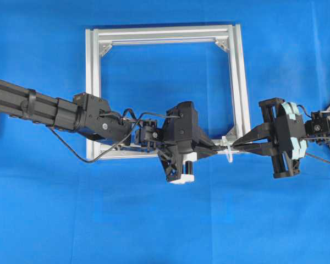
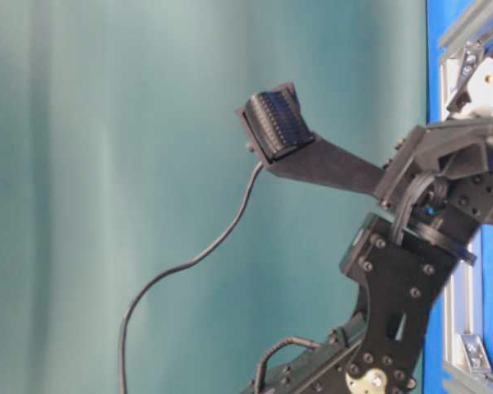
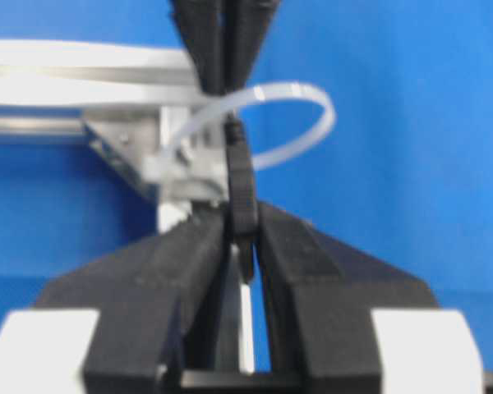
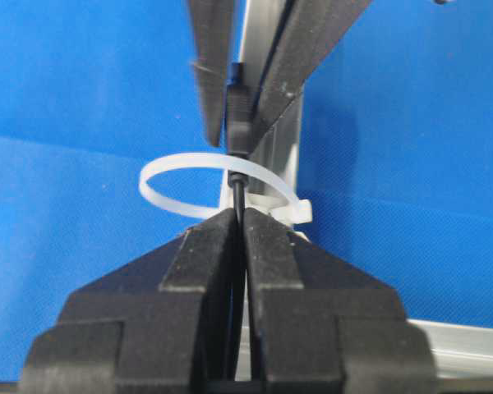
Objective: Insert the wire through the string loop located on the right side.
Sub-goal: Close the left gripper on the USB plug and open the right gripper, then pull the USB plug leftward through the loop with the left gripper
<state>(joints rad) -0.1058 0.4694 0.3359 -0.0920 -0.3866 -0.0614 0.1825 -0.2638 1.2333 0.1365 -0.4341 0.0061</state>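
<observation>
We read both tools as clamped on the wire, one on each side of the string loop. In the right wrist view the right tool has its jaws pressed together on the thin black cable just below the loop, and the cable rises across the loop band to the dark plug tip. The left tool, seen in the left wrist view, is closed on that plug end, with the opposing jaws directly beyond it. We judge this two-sided hold to be a handover: one tool pins the cable while the other takes the tip on the far side of the loop, so the wire cannot slip back out.

The loop stands at the lower right corner of the silver frame, which lies flat on the blue bench.

Limits of view:
- Overhead, the tools meet over the loop and hide the wire there.
- We cannot tell for certain whether the wire runs through the loop or only in front of it.
- The table-level view shows only arm hardware, a trailing cable and a frame edge.
- The left wrist view is blurred.
</observation>
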